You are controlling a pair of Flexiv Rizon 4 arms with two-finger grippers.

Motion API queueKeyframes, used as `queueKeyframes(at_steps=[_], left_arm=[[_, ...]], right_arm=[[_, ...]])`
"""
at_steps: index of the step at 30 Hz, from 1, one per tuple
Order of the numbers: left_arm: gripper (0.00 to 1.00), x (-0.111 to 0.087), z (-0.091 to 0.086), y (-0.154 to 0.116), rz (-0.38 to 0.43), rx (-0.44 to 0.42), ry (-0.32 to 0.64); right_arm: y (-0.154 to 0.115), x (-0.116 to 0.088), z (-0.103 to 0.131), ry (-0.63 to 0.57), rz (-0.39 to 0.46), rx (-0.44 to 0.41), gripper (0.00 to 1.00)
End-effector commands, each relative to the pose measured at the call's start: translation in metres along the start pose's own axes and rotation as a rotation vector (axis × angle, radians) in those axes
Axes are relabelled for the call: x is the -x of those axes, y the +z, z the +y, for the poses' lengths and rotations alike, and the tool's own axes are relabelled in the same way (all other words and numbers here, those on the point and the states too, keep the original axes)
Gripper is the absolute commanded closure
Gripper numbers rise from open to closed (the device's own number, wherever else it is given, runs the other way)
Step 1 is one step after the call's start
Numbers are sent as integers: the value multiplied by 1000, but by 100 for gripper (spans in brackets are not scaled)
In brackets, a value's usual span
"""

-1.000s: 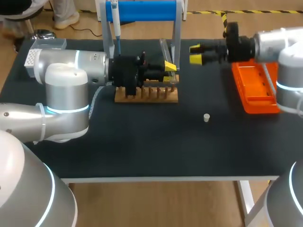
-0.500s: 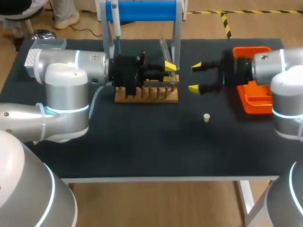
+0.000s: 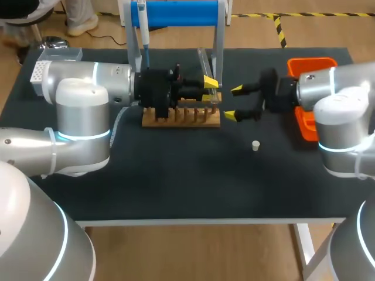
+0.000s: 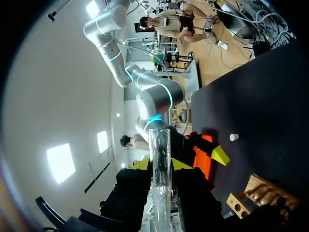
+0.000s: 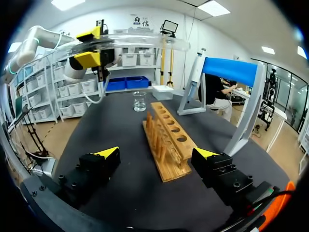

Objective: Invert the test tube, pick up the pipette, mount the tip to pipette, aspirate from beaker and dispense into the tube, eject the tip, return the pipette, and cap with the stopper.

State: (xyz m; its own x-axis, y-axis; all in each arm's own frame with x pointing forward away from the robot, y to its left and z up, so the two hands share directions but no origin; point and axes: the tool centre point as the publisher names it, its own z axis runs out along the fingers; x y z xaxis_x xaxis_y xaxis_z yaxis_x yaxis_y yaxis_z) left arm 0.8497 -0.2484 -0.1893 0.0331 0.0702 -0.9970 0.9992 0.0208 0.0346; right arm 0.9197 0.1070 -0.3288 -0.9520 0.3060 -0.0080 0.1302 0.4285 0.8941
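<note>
The left arm (image 3: 88,82) is stretched level across the table (image 3: 176,181) from its left side, and the left gripper (image 3: 209,89) is held just above the wooden rack (image 3: 181,118), its yellow tips pinched on the test tube (image 3: 203,60) from two sides. The right arm (image 3: 328,93) is brought in from the right, with the right gripper (image 3: 234,102) pointed at the rack's near end and its fingers spread wide with nothing between them. Against the frames of a second ago, the right gripper has been carried from beside the orange tray (image 3: 310,62) down and towards the rack, and its fingers have been kept wide open; the left arm and the tube have not been moved. The tube is seen as clear glass, long and slender; in the right wrist view it is shown lying nearly level above the rack, gripped near one end. The small white stopper (image 3: 255,145) is left on the table in front of the right gripper, and the pipette (image 3: 142,29) is hung on the blue stand (image 3: 181,13) behind the rack.
</note>
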Motion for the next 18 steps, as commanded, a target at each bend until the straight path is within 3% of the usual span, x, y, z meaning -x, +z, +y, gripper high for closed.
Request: queueKeyframes(at_steps=[1,18], left_arm=[[100,1,1,0,3,-2,0],[100,1,1,0,3,-2,0]], right_arm=[[14,-3,1,-5,-19,-4,0],[47,2,-10,2,-69,8,0]])
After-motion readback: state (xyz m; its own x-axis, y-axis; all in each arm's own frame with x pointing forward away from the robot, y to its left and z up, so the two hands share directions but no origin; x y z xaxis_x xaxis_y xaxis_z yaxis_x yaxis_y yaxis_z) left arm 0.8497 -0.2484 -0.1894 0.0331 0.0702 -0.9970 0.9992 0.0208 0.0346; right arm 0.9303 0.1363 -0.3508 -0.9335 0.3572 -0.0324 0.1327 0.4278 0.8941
